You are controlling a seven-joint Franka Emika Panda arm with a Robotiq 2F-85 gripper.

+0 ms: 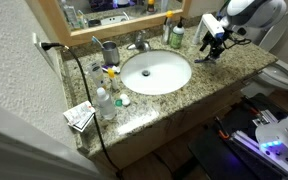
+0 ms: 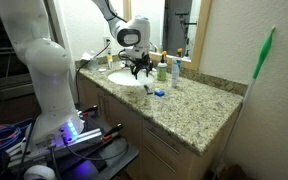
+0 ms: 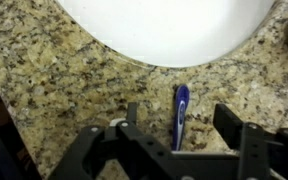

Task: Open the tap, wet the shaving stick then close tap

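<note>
This is looking like a home bathroom: a granite table (image 1: 219, 85) is carrying a white sink (image 1: 156, 72) beside the tool (image 1: 211, 52), a mirror (image 1: 104, 12) is hanging behind, and a toilet (image 1: 284, 72) is standing beyond.

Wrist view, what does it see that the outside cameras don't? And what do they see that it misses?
Clearest in the wrist view: the blue razor, lying flat on the counter just beside the sink rim, in line with the gap of the open gripper. I can pick it out, but only small, in the exterior views.
Only the exterior views: the tap behind the sink, the cup, the mirror and the whole arm.
Both: the white sink, the speckled counter and the gripper.
</note>
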